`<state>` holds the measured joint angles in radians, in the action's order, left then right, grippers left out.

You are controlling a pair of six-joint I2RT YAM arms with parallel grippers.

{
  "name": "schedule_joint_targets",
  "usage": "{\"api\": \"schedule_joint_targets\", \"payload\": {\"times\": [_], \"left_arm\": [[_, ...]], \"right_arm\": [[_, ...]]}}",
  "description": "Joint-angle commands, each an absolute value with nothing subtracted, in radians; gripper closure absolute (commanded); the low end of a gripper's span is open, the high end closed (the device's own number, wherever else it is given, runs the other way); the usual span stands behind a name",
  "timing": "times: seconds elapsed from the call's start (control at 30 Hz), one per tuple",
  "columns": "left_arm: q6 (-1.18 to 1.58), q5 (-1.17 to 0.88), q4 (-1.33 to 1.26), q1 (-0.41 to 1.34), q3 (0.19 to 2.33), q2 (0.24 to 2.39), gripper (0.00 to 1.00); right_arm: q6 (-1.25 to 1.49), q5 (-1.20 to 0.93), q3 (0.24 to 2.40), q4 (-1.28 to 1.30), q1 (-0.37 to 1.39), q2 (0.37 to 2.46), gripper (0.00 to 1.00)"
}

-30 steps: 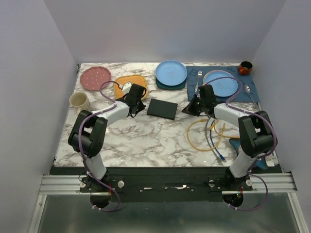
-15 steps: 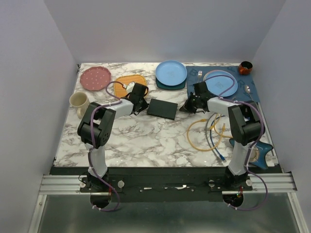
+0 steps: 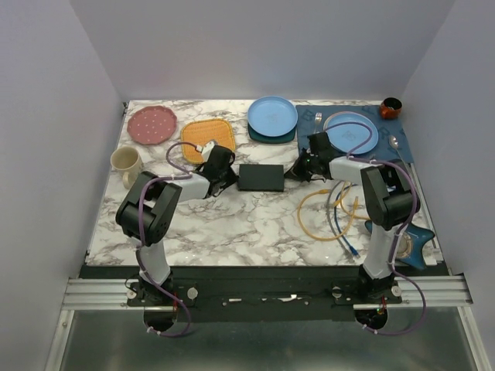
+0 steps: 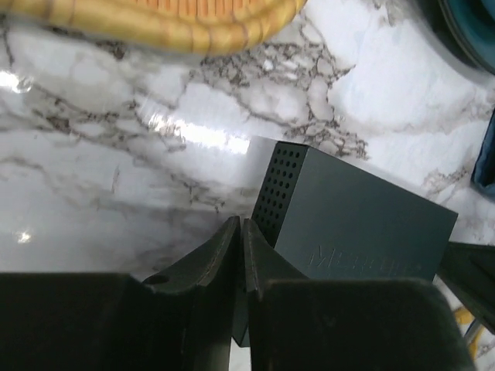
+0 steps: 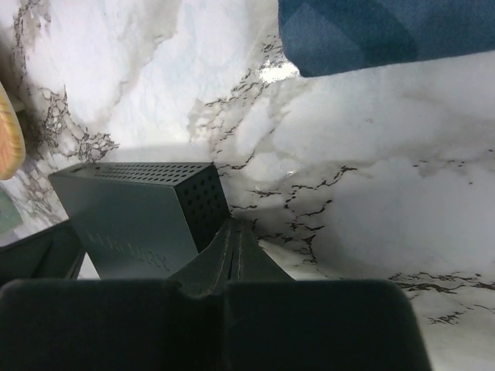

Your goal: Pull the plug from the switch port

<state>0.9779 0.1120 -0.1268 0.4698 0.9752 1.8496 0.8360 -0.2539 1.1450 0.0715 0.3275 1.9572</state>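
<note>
1. My left fingers (image 4: 220, 251) are pressed tight together with nothing between them. Their tips touch one short end of the switch (image 4: 356, 224), the end full of little holes.
2. My right fingers (image 5: 216, 259) are squeezed together and empty too. Their tips touch the other holey end of the same black box.
3. The switch lies flat in the middle of the marble counter (image 3: 224, 224), between my two arms.
4. I think the pull has not begun. I see no plug at the box in any view, and the long side with the sockets does not show, so I cannot tell if one is in.
5. To do it well, I should first find the socket side. One set of fingers should press on the box so it cannot slide. The other should open, close on the hard part of the plug and not the soft wire, then pull straight out with no twist.
6. The top view shows the yellow cable (image 3: 301, 212), which lies in a loose loop by my right arm. I cannot tell if any wire reaches the box.
7. Only my wrist views show the tiny air holes and the raised letters on the lid.
8. Farther off, the left wrist view shows the woven orange mat (image 4: 155, 19). The right wrist view shows a corner of the blue placemat (image 5: 387, 31).
</note>
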Motion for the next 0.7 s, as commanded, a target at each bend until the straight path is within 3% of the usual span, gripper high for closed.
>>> {"api": "schedule_joint_targets", "payload": {"times": [0.0, 0.43, 0.57, 0.67], "left_arm": [[1.011, 0.043, -0.155, 0.518, 0.871, 1.773, 0.78], [1.042, 0.092, -0.155, 0.563, 0.654, 1.547, 0.79], [0.994, 0.205, -0.015, 0.563, 0.664, 1.474, 0.8], [0.954, 0.36, 0.182, 0.561, 0.76, 1.419, 0.69]], "right_arm": [[0.813, -0.295, 1.043, 0.051, 0.38, 1.928, 1.0], [0.868, -0.296, 0.809, -0.064, 0.495, 1.783, 0.99], [0.83, -0.213, 0.818, -0.028, 0.492, 1.717, 0.99], [0.777, -0.123, 0.841, 0.044, 0.492, 1.616, 0.98]]}}
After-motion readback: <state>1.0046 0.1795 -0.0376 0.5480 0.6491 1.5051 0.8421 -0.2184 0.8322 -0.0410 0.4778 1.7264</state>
